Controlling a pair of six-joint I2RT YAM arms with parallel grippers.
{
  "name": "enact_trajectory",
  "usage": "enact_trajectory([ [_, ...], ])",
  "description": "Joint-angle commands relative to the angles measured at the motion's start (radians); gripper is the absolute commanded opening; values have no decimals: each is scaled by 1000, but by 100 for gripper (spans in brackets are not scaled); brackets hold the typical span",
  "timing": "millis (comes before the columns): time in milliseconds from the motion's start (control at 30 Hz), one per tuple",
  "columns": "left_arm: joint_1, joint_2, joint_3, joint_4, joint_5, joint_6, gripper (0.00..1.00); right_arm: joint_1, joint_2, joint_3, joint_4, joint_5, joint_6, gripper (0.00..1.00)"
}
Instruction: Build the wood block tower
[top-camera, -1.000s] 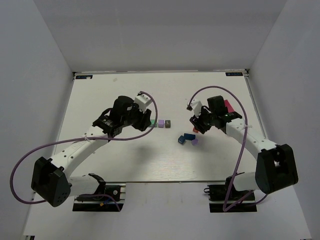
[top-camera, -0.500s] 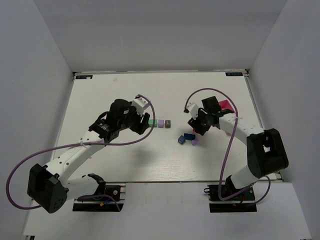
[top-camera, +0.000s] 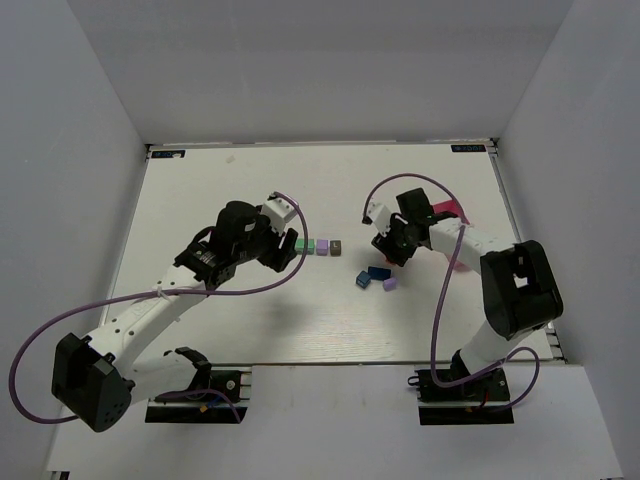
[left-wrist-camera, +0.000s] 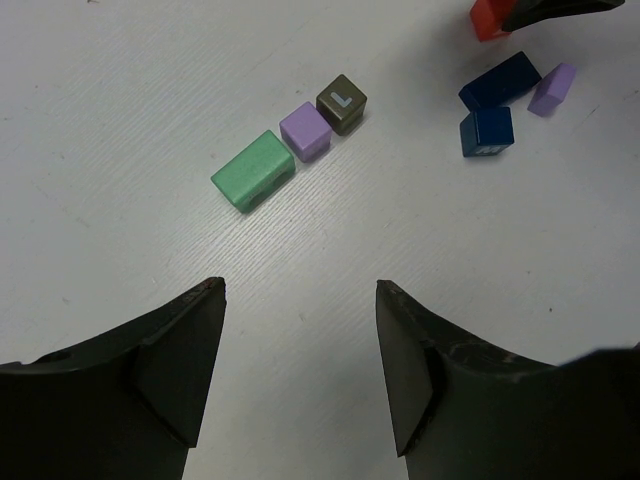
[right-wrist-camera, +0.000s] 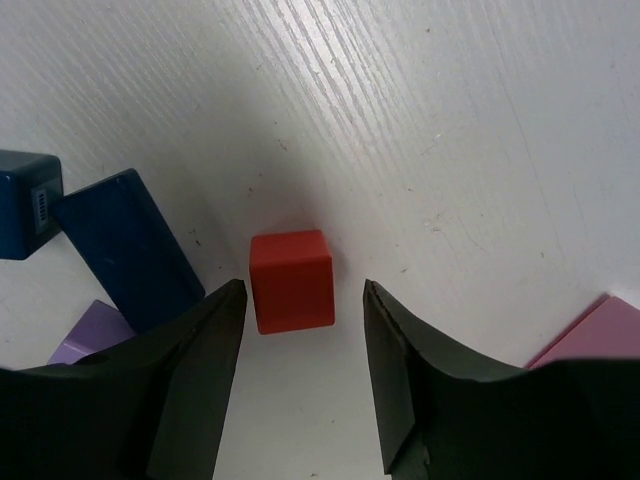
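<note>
Stacking not begun: green bar (left-wrist-camera: 253, 171), purple cube (left-wrist-camera: 305, 130) and dark cube (left-wrist-camera: 341, 104) lie flat in a touching row on the table (left-wrist-camera: 120, 100), with navy bar (left-wrist-camera: 500, 81), blue cube (left-wrist-camera: 487, 131) and lilac piece (left-wrist-camera: 552, 88) loose nearby. Left gripper (left-wrist-camera: 300, 290) hangs short of the row, jaws apart, empty. Right gripper (right-wrist-camera: 300, 300), jaws apart, straddles the red cube (right-wrist-camera: 291, 281) without visibly clamping it

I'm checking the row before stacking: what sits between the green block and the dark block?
A light purple cube, lined up close between the green block and the dark block. The left wrist view shows it most clearly.
</note>
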Motion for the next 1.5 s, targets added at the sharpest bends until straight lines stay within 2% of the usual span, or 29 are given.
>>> enact_trajectory([
  [0,-4,-30,-4,2,19,6,72,7,21,43,-15,-2,-26,55],
  [200,-4,-30,-4,12,28,6,72,6,22,46,-32,-17,-39,52],
  [333,-4,-30,-4,12,28,6,72,10,22,52,-52,-40,-54,38],
  [367,5,-30,-4,12,28,6,72,7,24,53,-58,-45,-60,29],
  [567,5,-39,-13,21,48,-3,71,24,-57,93,-87,-147,-79,20],
  [833,5,-80,-22,42,59,-21,71,91,-16,237,-185,-239,-111,17],
  [1300,14,-143,-32,61,40,-30,71,242,225,596,-277,-194,-118,17],
  [1467,14,-177,-32,71,29,-30,71,282,288,661,-293,-164,-118,17],
])
